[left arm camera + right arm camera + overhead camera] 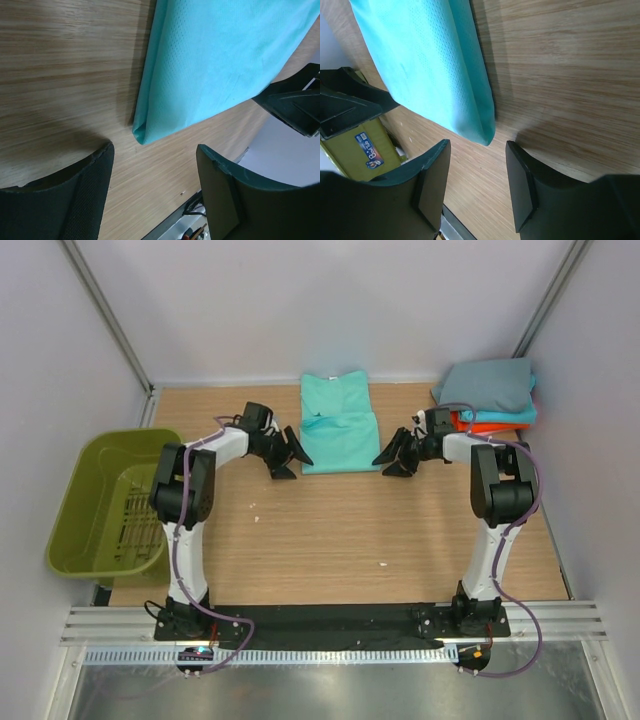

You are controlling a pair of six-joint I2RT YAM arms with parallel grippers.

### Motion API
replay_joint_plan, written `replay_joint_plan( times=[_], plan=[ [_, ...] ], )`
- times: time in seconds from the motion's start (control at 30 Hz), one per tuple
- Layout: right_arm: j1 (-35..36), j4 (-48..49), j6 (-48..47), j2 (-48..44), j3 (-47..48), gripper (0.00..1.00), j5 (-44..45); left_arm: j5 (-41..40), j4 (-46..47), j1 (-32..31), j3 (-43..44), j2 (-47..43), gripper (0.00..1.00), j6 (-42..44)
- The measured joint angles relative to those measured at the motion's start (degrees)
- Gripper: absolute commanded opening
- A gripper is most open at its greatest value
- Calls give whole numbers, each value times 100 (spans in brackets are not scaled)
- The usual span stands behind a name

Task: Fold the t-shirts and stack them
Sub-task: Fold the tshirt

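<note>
Folded mint t-shirt (338,430) lying on the surface (330,530), flanked by left hand (291,464) and right hand (390,464), both open and empty.

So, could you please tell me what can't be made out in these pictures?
Stack of t-shirts, top view: shirt count unclear; the grey one covers the rest, only cyan and orange edges show.
Mint t-shirt, both wrist views: cut off by frame edges; only its near corners show.
Basket label, right wrist view: print too small to read.
</note>
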Motion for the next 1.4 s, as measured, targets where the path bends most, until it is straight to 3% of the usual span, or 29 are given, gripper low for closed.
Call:
replay_joint_plan(
  times=[0.13,0.27,0.5,0.6,0.67,0.77,0.83,1.1,1.4],
  plan=[
    [0,42,17,0,0,48,-4,74,55,-33,70,94,66,-39],
    [0,131,70,15,0,43,-20,72,153,-107,103,173,54,-63],
    [24,313,136,166,0,40,-63,42,251,-153,166,310,40,-146],
    [39,354,168,210,-2,33,-111,24,284,-153,166,341,34,-155],
    [52,387,177,219,-2,29,-122,-17,295,-153,166,348,21,-146],
    [85,468,177,223,-35,12,-127,-72,339,-153,166,354,2,-173],
    [105,511,168,223,-79,1,-120,-76,376,-153,157,354,0,-160],
    [111,369,170,-437,-525,2,-127,15,378,-155,-149,4,0,-133],
    [114,35,223,-2468,-1185,1,-275,212,81,-205,-503,-1827,0,-24]
  ],
)
